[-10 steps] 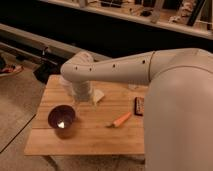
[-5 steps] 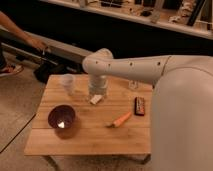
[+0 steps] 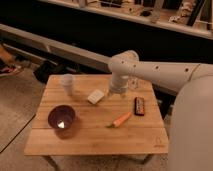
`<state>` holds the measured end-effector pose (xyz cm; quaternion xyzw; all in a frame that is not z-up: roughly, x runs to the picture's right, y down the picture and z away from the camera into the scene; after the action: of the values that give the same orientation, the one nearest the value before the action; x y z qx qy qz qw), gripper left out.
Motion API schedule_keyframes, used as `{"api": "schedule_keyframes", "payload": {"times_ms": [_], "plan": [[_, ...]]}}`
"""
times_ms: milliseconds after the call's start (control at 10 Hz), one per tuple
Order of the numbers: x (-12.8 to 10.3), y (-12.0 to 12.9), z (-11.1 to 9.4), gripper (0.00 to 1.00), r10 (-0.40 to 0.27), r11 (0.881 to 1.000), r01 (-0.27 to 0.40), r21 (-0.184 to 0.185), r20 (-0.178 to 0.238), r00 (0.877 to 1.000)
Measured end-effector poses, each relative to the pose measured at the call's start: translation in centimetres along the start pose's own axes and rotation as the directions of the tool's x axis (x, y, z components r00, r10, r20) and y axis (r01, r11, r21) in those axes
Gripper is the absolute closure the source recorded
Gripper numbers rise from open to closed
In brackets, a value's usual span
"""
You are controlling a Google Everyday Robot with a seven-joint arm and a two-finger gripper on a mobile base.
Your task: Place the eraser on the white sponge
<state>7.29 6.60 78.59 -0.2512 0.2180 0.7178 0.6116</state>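
From the white sponge, your gripper hangs just beside it at 3 o'clock over the table, and the thick white arm runs off behind it toward 2 o'clock, closing that side. The cup stands near at 10 o'clock and the dark bowl at 8 o'clock, hemming your left, while bare wood lies open at 6 o'clock down to the front edge. Between the sponge and the eraser at 4 o'clock the boards are free, but the carrot lies slantwise just beside the eraser, at its 8 o'clock.
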Motion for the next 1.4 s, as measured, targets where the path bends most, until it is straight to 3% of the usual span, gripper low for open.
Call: {"api": "schedule_keyframes", "payload": {"times_ms": [600, 1100, 1400], "plan": [[-0.6, -6.8, 2.4, 0.35, 0.041, 0.998, -0.039, 0.055, -0.027, 0.999], [-2.2, -11.1, 4.1, 0.35, 0.079, 0.996, -0.078, 0.034, -0.01, 0.997], [-3.0, -13.2, 6.0, 0.35, 0.072, 0.996, -0.071, 0.051, -0.02, 0.997]]}}
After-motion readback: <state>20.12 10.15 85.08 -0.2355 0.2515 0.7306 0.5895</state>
